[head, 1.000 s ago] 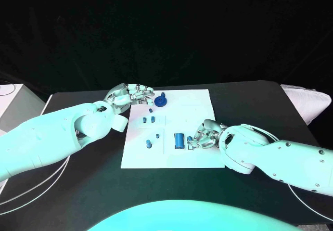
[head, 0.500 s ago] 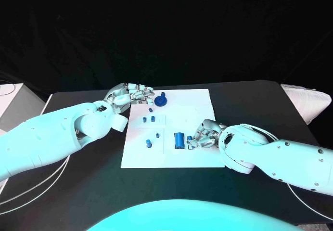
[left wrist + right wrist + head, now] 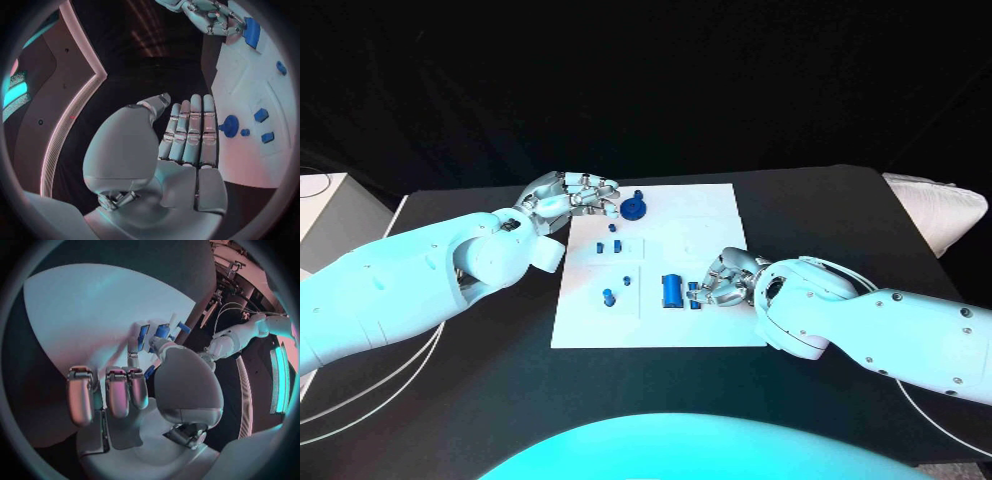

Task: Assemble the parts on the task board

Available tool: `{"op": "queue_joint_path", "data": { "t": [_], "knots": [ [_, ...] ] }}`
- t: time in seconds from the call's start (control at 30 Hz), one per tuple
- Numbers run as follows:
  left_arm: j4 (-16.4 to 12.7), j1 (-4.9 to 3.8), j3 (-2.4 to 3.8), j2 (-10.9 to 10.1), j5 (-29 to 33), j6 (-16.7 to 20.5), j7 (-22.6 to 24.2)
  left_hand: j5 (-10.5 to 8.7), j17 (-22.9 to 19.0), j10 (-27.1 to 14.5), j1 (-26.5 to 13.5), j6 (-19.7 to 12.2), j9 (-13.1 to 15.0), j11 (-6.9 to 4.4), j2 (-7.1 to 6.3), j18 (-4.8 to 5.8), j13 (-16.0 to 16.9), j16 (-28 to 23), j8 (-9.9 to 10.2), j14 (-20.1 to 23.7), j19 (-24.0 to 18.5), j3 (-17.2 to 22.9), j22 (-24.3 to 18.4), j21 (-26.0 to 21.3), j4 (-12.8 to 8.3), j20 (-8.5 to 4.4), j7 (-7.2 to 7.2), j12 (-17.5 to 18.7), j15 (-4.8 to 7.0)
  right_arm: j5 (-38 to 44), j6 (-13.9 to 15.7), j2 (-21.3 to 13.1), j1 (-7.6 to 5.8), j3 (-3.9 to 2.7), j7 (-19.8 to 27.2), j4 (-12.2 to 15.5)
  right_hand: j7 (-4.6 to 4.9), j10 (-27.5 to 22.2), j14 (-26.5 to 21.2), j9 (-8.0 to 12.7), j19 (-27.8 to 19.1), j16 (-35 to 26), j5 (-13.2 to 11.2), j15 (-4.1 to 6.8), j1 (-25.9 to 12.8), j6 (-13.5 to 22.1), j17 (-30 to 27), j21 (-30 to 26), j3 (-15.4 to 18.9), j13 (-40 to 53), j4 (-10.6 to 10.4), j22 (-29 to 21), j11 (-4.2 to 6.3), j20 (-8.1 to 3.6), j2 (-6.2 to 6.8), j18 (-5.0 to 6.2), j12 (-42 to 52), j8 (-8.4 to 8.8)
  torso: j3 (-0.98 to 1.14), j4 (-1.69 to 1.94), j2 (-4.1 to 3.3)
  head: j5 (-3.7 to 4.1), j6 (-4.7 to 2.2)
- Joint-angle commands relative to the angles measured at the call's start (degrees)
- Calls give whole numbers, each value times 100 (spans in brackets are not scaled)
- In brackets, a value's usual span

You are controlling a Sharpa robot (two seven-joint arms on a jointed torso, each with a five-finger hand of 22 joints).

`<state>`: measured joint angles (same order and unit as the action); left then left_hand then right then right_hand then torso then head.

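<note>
Task board (image 3: 678, 320): white rectangular plate mid-table, you see small blue parts scattered on it | left hand (image 3: 574, 197): at the board's 11 o'clock corner, fingers straight and pressed together, holding nothing, just beside the round blue part (image 3: 635, 210) | right hand (image 3: 723, 281): at the board's 3 o'clock edge, pinching a small blue part (image 3: 162, 331) beside the blue cylinder (image 3: 672, 290).

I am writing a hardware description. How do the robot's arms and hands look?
Both arms are smooth, rounded white shells with small dark screw dots. Thin pale cables loop beside each arm. The left hand and right hand are silver metal, built of jointed segmented fingers, with a broad, rounded grey palm cover.
</note>
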<state>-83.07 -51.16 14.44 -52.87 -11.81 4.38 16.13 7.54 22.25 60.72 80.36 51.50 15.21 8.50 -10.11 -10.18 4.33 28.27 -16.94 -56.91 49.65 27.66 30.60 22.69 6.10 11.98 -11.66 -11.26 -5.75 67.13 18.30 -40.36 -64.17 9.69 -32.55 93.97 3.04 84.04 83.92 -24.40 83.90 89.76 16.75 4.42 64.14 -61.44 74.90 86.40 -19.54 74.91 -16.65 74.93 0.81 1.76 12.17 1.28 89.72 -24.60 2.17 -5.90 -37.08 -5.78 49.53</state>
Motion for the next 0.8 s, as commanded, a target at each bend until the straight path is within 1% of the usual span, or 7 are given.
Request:
{"op": "queue_joint_path", "data": {
  "t": [0.03,0.27,0.43,0.53,0.63,0.7,0.8],
  "knots": [
    [-9,-1,4,1,-11,-93,33,7,5,-41,-13,9,3,5,31,-2,6,-34,30,55,37,16,-9,-27,34,1,7,-13,1,-31,-3,1,3,0,78,25,7,596,608,0,528,24,-34,6,-68,1,1510,12,44,1509,-4,1419,24,-14,6,-62,28,-19,2,-6,-4,4,9],
    [-6,-1,4,-15,-11,-85,29,11,10,-42,-7,10,4,4,35,-3,6,-37,29,56,39,21,-11,-32,32,1,9,-14,2,-41,31,-34,3,0,92,42,2,596,608,0,531,24,-12,6,-70,-1,1510,23,49,1509,3,1422,27,-13,-10,-64,28,-21,5,2,-3,7,17],
    [-5,1,4,-4,-11,-89,33,13,11,-42,-4,11,4,3,37,-3,6,-38,29,56,39,24,-11,-33,30,1,10,-15,3,-53,98,-77,4,0,120,79,-1,596,608,0,529,24,-4,7,-62,0,1510,15,50,1509,10,1420,29,-13,-11,-62,28,-22,0,-1,3,0,13],
    [-2,7,4,1,-11,-88,41,13,11,-42,-4,11,4,3,37,-3,6,-38,29,56,39,24,-11,-33,30,1,10,-15,3,-57,216,-129,5,0,190,104,-4,596,608,1,525,24,12,10,-25,10,1510,-4,50,1509,30,1415,32,-14,-6,-58,28,-19,2,0,5,-2,9],
    [-1,16,4,2,-11,-86,47,13,11,-42,-4,11,4,3,37,-3,6,-38,29,56,39,24,-11,-33,30,1,10,-15,3,-84,374,-188,8,0,352,121,8,573,608,6,509,24,10,8,89,64,1510,-68,71,1480,68,1398,25,-14,40,-46,-29,-1,1,-5,7,-6,-4],
    [-1,22,4,3,-11,-86,49,13,11,-42,-4,11,4,3,37,-3,6,-38,29,56,39,24,-11,-33,30,1,10,-15,3,-113,456,-220,10,0,470,131,9,573,608,-1,507,24,-47,5,195,70,1510,-75,99,1480,92,1396,22,-12,64,-45,-29,-12,1,-9,8,-10,-11],
    [-3,35,4,4,-11,-86,54,13,11,-42,-4,11,4,3,37,-3,6,-38,29,56,39,24,-11,-33,30,1,10,-15,3,-179,604,-273,12,0,683,152,-2,576,608,-15,509,24,-152,11,349,58,1510,-69,115,1484,125,1398,31,-14,67,-46,-22,-41,2,-10,7,-10,-19]
  ]
}}
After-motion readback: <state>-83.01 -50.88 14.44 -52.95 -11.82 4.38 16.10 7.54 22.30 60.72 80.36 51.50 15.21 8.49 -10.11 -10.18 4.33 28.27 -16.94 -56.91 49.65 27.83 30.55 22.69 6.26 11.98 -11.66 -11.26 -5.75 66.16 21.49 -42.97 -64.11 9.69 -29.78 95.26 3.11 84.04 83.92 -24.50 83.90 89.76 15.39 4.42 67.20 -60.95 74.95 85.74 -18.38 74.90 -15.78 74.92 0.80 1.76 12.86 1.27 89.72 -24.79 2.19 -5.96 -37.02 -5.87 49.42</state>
